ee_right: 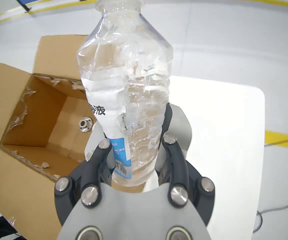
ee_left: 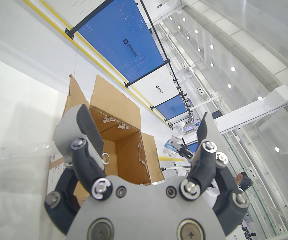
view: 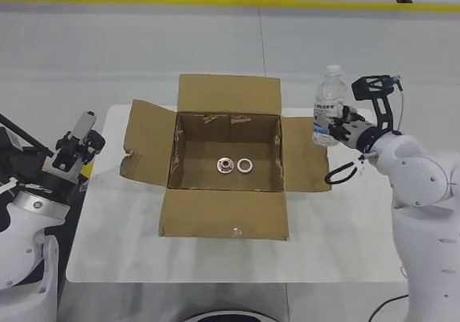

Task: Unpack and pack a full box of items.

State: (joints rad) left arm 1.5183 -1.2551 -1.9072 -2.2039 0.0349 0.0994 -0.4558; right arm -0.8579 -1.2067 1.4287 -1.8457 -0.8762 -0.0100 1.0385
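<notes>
Top view: right jaws grip the water bottle [view: 327, 103] upright beside the open cardboard box [view: 223, 214], likely so that it clears the side flap [view: 302, 165]. Open and empty, the left jaws stand aside, leaving room.

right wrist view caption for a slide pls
Right gripper shut on a clear water bottle beside the open cardboard box holding a metal fitting.

There was one open cardboard box [view: 223, 213], one clear water bottle [view: 327, 105], and two small metal rings [view: 225, 166] inside the box.
</notes>
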